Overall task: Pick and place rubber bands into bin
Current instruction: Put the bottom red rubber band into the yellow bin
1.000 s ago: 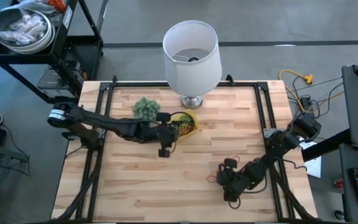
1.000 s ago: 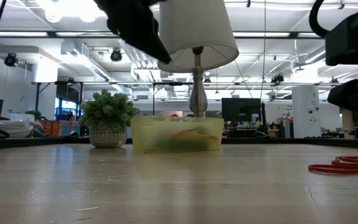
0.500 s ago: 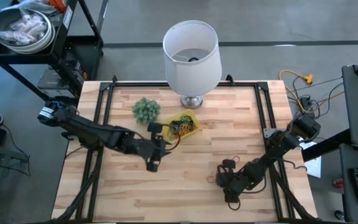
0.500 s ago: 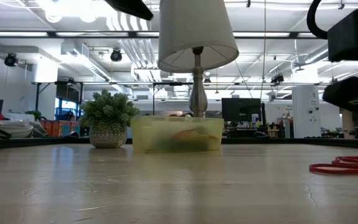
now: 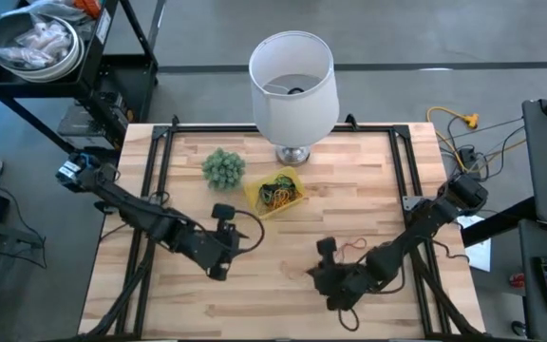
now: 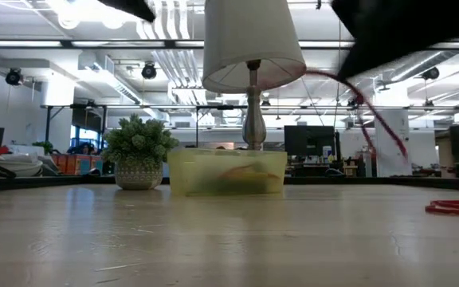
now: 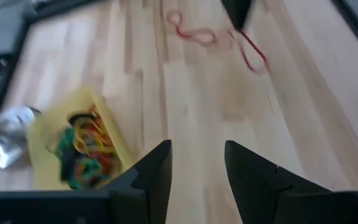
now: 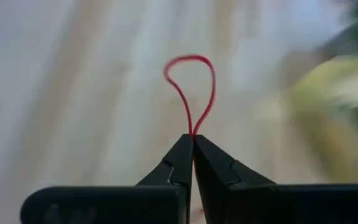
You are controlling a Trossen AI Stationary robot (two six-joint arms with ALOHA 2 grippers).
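My right gripper [image 8: 192, 142] hangs over the table's near right part [image 5: 317, 275], shut on a red rubber band [image 8: 190, 87] whose loop sticks out past the fingertips. In the low view the band [image 6: 377, 115] dangles clear of the wood. Another red rubber band [image 5: 351, 248] lies flat on the table beside it [image 7: 191, 31]. The yellow bin [image 5: 275, 193] holds several coloured bands and stands in front of the lamp foot. My left gripper [image 7: 196, 168] is open, with nothing between its fingers, over the near left of the table [image 5: 218, 269]. My right gripper pinches the red band between its two fingertips [image 8: 192, 134], both strands together at one spot of the loop. The fingers slant downward from the table's right side. The band is lifted clear of the table and hangs slack below the fingers [image 6: 389, 135].
A white lamp [image 5: 292, 85] stands at the far middle, with a small green plant [image 5: 223, 166] left of the bin. A black frame rail [image 5: 402, 180] runs round the table. Bare wood lies between the two grippers.
My right gripper has shut on a red band, rolled, and risen, moving toward the table's left; the band has come up off the wood while the other red band stays lying there. My left gripper, still open, has drawn away from the bin toward the near left.
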